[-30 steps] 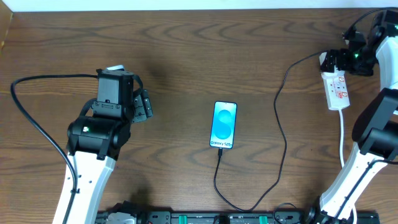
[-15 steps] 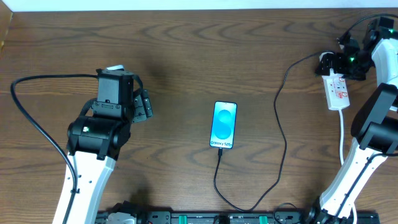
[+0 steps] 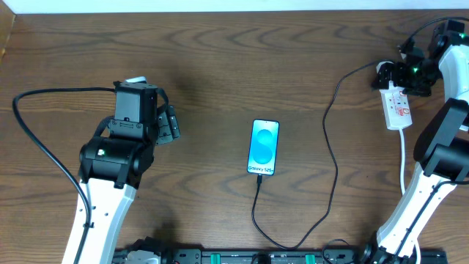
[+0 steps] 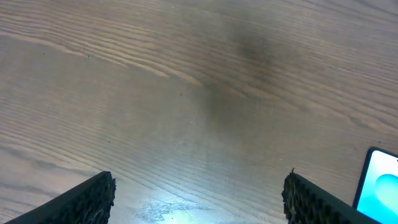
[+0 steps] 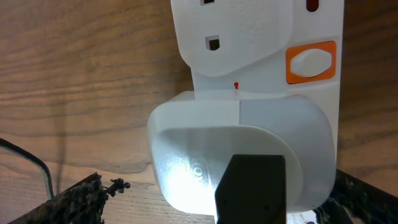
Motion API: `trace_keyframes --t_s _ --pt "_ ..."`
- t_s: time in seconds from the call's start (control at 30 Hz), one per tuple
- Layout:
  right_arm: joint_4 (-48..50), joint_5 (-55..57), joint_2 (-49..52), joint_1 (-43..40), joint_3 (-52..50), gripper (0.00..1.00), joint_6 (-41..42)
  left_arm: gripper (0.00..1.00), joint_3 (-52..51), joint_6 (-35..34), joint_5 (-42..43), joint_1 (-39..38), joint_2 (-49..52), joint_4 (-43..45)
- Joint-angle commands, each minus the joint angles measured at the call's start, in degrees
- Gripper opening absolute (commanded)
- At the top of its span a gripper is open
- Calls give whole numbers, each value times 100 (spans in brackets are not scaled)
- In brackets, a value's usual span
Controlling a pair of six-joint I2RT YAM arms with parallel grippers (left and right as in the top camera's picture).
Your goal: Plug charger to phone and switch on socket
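I see bare table (image 3: pixel 205 66) left of phone (image 3: pixel 264 147); cable (image 3: pixel 326 116) snakes between phone and socket (image 3: pixel 398 108).

Glossy white plastic socket (image 5: pixel 261 43), wood-grain table (image 4: pixel 186 93)

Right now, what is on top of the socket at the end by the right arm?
A white plug sits on the socket, beside an orange-framed switch. The outlet under the plug is covered, so its pins cannot be seen.

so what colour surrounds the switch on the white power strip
Orange frame, best seen in the right wrist view.
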Motion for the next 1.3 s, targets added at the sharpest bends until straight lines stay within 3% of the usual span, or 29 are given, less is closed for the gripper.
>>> trace_keyframes --t_s 0.0,0.27,0.6,0.87,1.1,1.27 --pt "-87 -518 168 68 -7 99 116 86 59 35 -72 -7 -4 0" --pt "-238 -1305 168 68 -9 99 118 86 59 35 -72 -7 -4 0" --pt "-282 -1335 168 101 -116 99 111 86 59 35 -70 -7 0 0" --pt "-254 -756 166 66 -114 99 116 86 59 35 -72 -7 0 0" --pt "-308 529 109 -11 55 99 400 86 59 35 -70 -7 0 0" --pt "-223 686 -4 -55 236 99 356 86 59 35 -72 -7 0 0"
